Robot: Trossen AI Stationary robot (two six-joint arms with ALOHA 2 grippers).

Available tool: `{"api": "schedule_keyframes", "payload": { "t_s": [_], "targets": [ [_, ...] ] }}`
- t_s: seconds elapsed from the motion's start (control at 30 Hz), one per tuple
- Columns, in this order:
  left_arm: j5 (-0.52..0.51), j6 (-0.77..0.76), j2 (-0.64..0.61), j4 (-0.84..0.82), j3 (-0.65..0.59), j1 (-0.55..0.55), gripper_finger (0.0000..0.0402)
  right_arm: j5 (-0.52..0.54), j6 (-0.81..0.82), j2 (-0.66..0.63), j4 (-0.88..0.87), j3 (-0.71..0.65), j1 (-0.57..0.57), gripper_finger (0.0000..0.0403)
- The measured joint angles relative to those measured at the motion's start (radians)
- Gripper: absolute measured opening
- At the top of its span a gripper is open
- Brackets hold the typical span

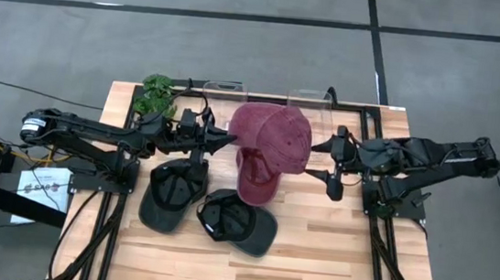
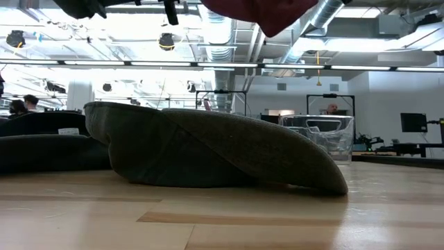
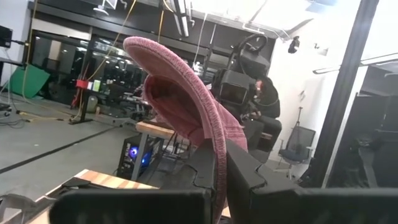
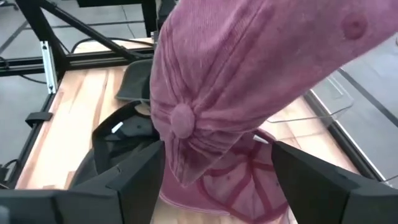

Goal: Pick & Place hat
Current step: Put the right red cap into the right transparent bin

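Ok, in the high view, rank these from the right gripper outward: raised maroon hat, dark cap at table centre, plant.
1. raised maroon hat, just left of the right gripper.
2. dark cap, toward the table's front centre.
3. plant, far back-left corner.

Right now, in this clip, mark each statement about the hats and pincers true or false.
1. The left pincer is shut on the raised maroon hat. True.
2. The right pincer is clamped on that hat. False: its fingers stand wide open beside the hat.
3. Two dark hats lie on the wooden table. True.
4. A second maroon hat lies on the table below the raised one. True.
5. The plant sits by the right arm. False: it is at the table's far left corner.
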Motion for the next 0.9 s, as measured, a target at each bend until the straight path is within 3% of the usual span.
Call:
{"api": "schedule_keyframes", "payload": {
  "t_s": [0.4, 0.5, 0.63, 0.77, 0.8, 0.9],
  "targets": [
    [0.0, 0.0, 0.0, 0.002, 0.0, 0.0, 0.0013, -0.028, -0.051, 0.01, 0.137, 0.0, -0.011, 0.0284],
    [0.0, 0.0, 0.0, 0.005, 0.0, 0.0, 0.0013, -0.03, -0.049, 0.01, 0.13, 0.0, -0.011, 0.0265],
    [0.0, 0.0, 0.0, 0.009, 0.0, 0.0, 0.0015, -0.03, -0.034, 0.024, 0.123, -0.001, -0.011, 0.0184],
    [0.0, 0.0, 0.001, 0.014, 0.0, 0.0, 0.002, -0.029, -0.026, 0.038, 0.124, 0.0, -0.014, 0.0045],
    [0.0, 0.0, 0.001, 0.016, 0.0, 0.0, 0.002, -0.024, -0.025, 0.04, 0.129, 0.0, -0.015, 0.0026],
    [-0.001, 0.002, 0.001, 0.017, 0.0, 0.001, 0.0022, -0.007, -0.009, 0.037, 0.143, 0.0, -0.019, 0.0024]
  ]
}}
